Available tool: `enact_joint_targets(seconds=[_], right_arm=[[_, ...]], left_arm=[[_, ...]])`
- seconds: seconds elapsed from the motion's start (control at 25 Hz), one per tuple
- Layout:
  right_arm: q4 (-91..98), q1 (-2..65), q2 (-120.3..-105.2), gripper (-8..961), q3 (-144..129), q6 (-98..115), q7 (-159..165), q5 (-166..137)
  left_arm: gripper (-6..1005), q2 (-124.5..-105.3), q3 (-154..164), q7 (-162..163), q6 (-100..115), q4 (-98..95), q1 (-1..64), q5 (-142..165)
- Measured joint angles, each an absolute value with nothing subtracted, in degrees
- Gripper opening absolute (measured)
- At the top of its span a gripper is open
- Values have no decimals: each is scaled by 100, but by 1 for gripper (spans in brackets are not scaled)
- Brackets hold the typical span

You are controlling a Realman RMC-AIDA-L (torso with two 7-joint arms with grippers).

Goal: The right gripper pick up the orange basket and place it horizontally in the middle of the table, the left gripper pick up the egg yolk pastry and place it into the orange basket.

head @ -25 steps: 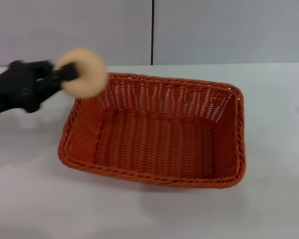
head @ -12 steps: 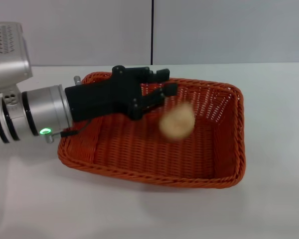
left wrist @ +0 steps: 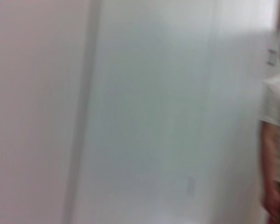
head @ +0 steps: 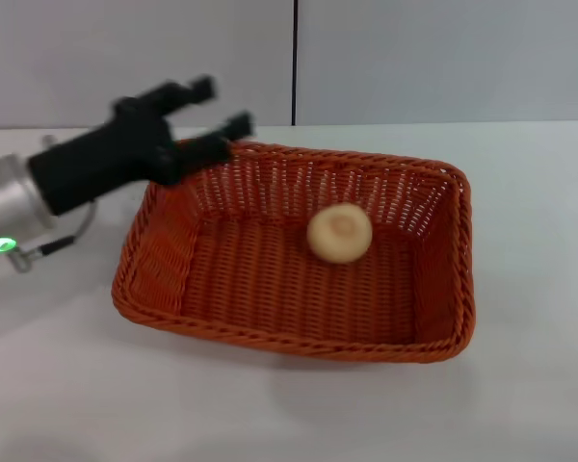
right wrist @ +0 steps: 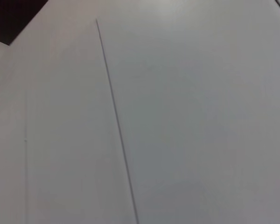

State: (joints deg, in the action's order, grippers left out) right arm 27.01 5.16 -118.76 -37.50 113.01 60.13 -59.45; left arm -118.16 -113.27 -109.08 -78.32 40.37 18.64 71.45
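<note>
White flat tabletop (head: 520, 192) is occupied by the large rectangular orange woven wicker basket (head: 222, 279); above its far-left rim the black two-finger left gripper (head: 212, 111) is seen spread and empty; the small round tan egg yolk pastry (head: 339, 232) is seated inside the basket

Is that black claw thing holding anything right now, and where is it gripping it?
Nothing. The left gripper is empty, jaws apart above the orange basket's far left corner; the egg yolk pastry lies inside.
</note>
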Motion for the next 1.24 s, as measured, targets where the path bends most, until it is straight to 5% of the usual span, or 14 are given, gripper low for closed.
enact_joint_targets(seconds=[0.32, 1.24], right_arm=[[1319, 476, -11902, 492, -3722, 11830, 4133, -5896], [602, 296, -11903, 491, -2869, 12459, 3258, -5883]], left_arm=[[832, -11823, -12962, -11680, -7924, 3133, 1851, 7128], [832, -11813, -13424, -12493, -8053, 2772, 1787, 6988]])
